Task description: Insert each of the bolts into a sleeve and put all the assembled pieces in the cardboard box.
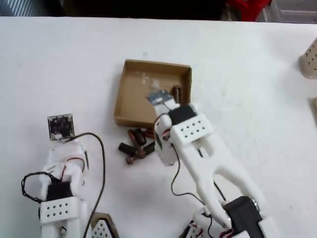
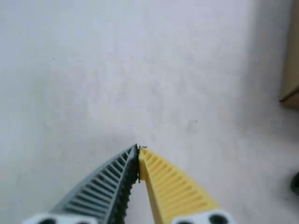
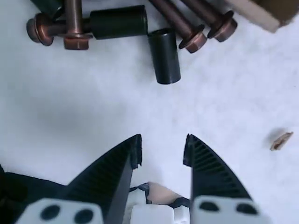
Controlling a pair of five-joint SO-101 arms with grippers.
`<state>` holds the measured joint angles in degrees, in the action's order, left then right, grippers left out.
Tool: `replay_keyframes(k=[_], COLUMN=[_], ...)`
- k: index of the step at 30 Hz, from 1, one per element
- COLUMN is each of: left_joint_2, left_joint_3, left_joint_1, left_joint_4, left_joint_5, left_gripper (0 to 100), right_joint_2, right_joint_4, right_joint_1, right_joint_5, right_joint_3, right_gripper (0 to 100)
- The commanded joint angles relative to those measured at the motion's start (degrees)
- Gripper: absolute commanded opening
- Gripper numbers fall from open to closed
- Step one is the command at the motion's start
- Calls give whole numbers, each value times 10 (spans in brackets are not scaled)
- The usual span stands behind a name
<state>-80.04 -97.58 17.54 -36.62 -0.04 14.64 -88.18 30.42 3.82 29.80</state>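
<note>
L gripper (image 2: 138, 159): ribbed fingers, one grey, one yellow. R gripper (image 3: 162, 150): black, ribbed. Ahead of R jaws: copper-brown bolts (image 3: 175, 19), black sleeves (image 3: 164, 56).

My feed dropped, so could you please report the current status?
Left gripper shut, empty. Right gripper open, facing loose sleeve. Bolts piled beside cardboard box. Nothing blocking.

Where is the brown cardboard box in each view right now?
High view: brown cardboard box mid-table, just beyond the pile of copper-coloured bolts and black sleeves.
Left wrist view: a strip of its wall at the picture's edge, off to one side of the left hand.
Right wrist view: apparently its corner at the picture's edge, past the pile.
Shared landmark: that pile, beside the box in high and right wrist views.
</note>
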Motion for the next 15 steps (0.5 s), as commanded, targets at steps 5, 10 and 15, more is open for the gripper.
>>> replay_keyframes(k=[5,10,15], left_joint_2=[-8,-8,-8], left_joint_3=[24,24,24], left_joint_1=[5,5,5], left_joint_4=[-1,-1,-1], left_joint_5=[-5,-5,-5], left_gripper=[23,23,23], right_joint_2=[9,-19,-93], right_joint_4=[146,235,286], right_joint_1=[9,6,9], right_joint_5=[6,6,6], right_joint_3=[80,93,91], right_gripper=[127,127,127])
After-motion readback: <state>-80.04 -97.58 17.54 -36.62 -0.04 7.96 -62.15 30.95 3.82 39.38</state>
